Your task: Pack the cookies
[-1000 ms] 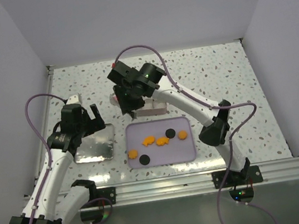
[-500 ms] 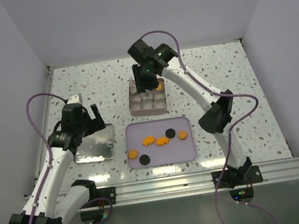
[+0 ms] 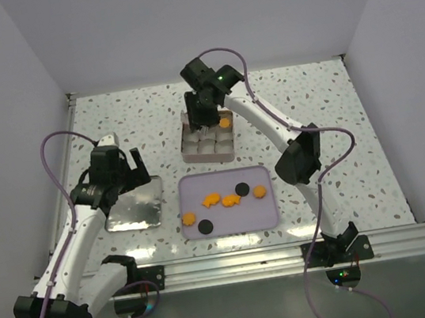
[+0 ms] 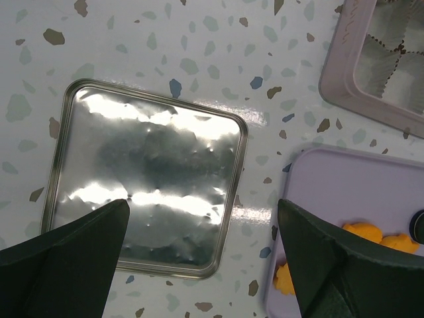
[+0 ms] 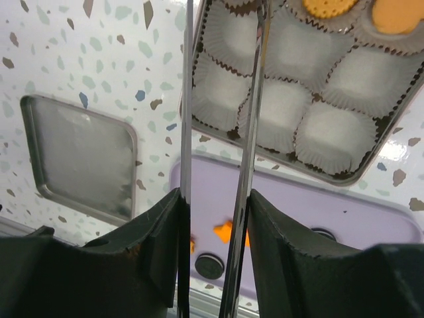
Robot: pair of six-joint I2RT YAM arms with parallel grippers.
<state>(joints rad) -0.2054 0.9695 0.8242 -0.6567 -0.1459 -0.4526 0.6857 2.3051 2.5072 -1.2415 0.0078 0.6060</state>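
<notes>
Your right arm (image 3: pixel 259 120) has swung out over the tin (image 3: pixel 211 158), stretched long, wrist pointing down. The right fingers (image 5: pixel 152 258) stand slightly apart; the tips are out of view, so you cannot tell their load. Six cookies (image 3: pixel 229 200) lie on the lavender tray (image 3: pixel 261 216) just nearside of the tin. The left fingers (image 4: pixel 66 265) hang wide open and empty above the lid (image 3: pixel 133 207), left of the tin.

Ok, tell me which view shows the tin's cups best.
Right wrist: the tin fills the upper frame, cups distinct. The top view shows it small, partly under the right arm; left wrist catches only a corner.
</notes>
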